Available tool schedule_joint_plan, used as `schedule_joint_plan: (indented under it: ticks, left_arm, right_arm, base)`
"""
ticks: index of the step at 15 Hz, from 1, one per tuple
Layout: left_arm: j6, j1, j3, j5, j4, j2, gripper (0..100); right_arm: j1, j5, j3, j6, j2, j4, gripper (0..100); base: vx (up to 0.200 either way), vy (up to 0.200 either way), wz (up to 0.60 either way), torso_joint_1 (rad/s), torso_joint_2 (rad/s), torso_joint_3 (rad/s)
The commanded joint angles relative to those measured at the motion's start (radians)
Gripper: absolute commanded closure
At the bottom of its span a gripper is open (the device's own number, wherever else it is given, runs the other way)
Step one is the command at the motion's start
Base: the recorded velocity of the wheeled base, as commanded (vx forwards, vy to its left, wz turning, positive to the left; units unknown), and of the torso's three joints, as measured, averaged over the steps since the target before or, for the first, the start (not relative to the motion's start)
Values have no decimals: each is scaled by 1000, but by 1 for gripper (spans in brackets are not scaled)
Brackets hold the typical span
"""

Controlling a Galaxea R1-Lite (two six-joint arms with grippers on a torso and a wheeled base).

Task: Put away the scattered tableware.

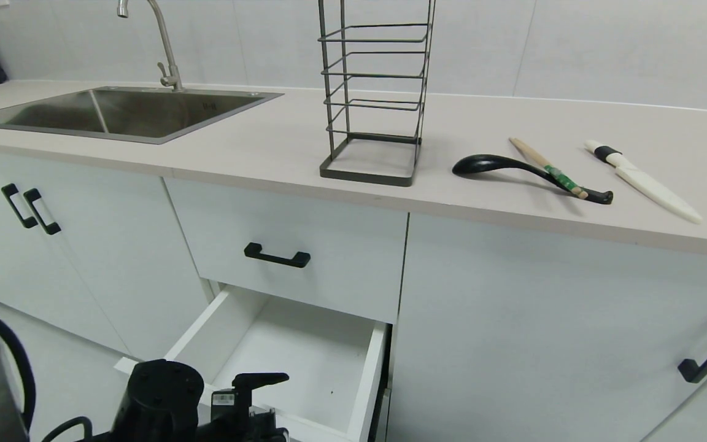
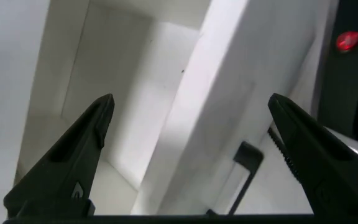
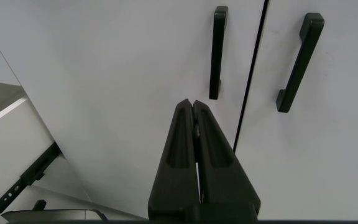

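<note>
Ladle (image 1: 516,169), chopsticks (image 1: 547,167), knife (image 1: 642,180) right of rack (image 1: 373,92), open drawer (image 1: 369,374) below rack, L gripper (image 2: 190,102) wide, R gripper (image 3: 193,106) closed.

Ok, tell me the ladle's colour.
The ladle is black all over, clearest in the head view.

Steel sink (image 1: 145,113), curved faucet (image 1: 166,46), pale countertop (image 1: 267,144)
</note>
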Motion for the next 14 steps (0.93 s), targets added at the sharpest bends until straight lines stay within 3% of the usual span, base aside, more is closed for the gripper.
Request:
schedule_joint_plan:
  ticks: [1,3,4,6,7,8,9,10,11,12,13,14]
  left_arm:
    - [-23,-62,2,1,-1,-42,0]
    - [-41,-103,4,2,0,-71,0]
    - [-66,-150,-6,2,2,-106,0]
    - [-210,-180,-71,16,7,-183,0]
    - [-297,-169,-107,73,10,-221,0]
    - [-406,-158,-144,134,19,-255,0]
    - [-543,-126,-194,165,54,-272,0]
    - [-639,-78,-225,171,92,-283,0]
    - [-825,70,-254,157,183,-304,0]
    - [-872,113,-249,133,206,-312,0]
    - [-929,178,-229,41,234,-333,0]
    - [-951,302,-173,-87,231,-336,0]
  right_arm:
    - [-2,1,0,0,0,0,100]
    - [0,1,0,0,0,0,100]
    - [0,1,0,0,0,0,100]
    - [0,1,0,0,0,0,100]
    - [0,1,0,0,0,0,100]
    - [0,1,0,0,0,0,100]
    - [0,1,0,0,0,0,100]
    - [0,1,0,0,0,0,100]
    - [-2,1,0,0,0,0,100]
    - [0,1,0,0,0,0,100]
    - [0,1,0,0,0,0,100]
    - [0,1,0,0,0,0,100]
  base:
    - [0,0,0,0,0,0]
    - [0,0,0,0,0,0]
    - [0,0,0,0,0,0]
    - [0,0,0,0,0,0]
    - [0,0,0,0,0,0]
    - [0,0,0,0,0,0]
    - [0,0,0,0,0,0]
    - [0,0,0,0,0,0]
    - [0,0,0,0,0,0]
    - [0,0,0,0,0,0]
    - [0,0,0,0,0,0]
    - [0,0,0,0,0,0]
